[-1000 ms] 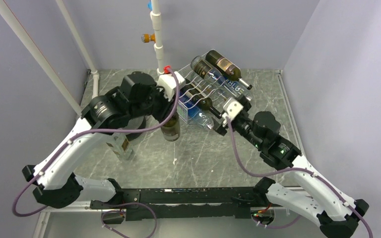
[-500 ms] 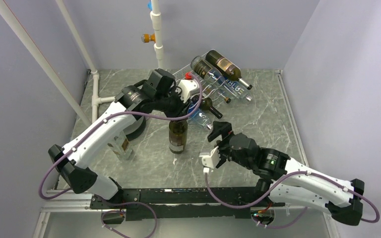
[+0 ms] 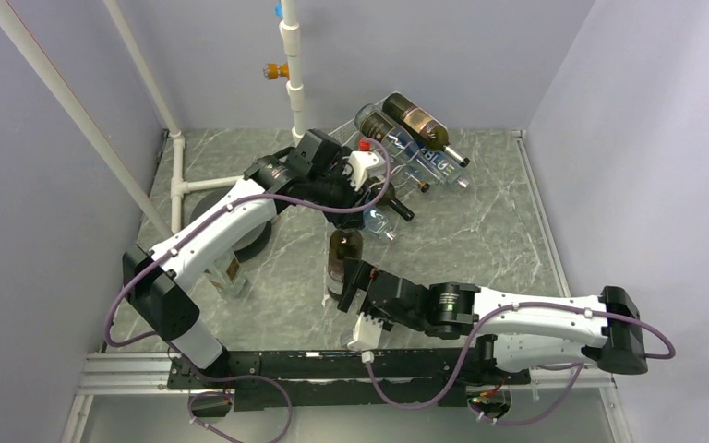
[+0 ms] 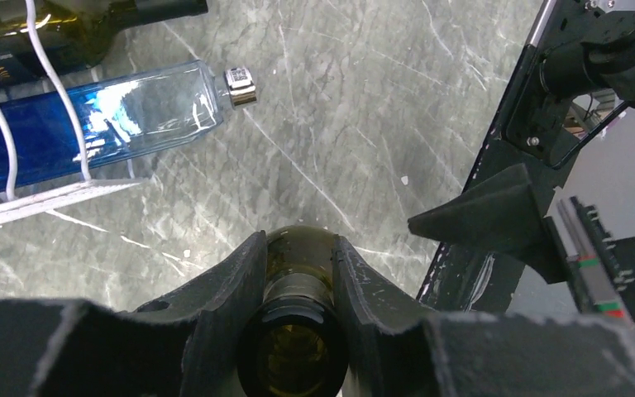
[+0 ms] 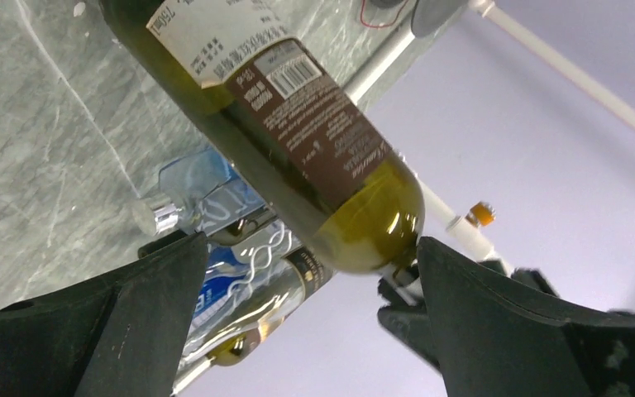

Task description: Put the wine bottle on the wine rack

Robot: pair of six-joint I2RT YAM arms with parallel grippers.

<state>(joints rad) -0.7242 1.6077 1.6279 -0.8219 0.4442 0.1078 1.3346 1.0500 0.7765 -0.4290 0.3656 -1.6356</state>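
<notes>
the left gripper (image 4: 298, 250) is clamped on the neck of the wine bottle (image 3: 342, 259), its 2 black fingers (image 4: 236, 277) pressed against the glass on either side, just below the lip. the bottle is dark olive glass with a brown and white label, and it is strongly tilted over the grey marble table (image 3: 485, 226), on the near side of the white wire wine rack (image 4: 50, 201) and apart from it. its base is hidden behind the right arm, so whether it rests on the table cannot be told.

the right gripper (image 5: 310, 248) is spread wide, 1 finger on each side of the bottle's lower body, with gaps showing between fingers and glass.

the rack sits at the back of the table and already carries several bottles lying down, among them a blue bottle (image 4: 74, 132) with a square silver cap in a low cradle and a dark bottle with a gold label (image 3: 417, 120) on the upper row.
</notes>
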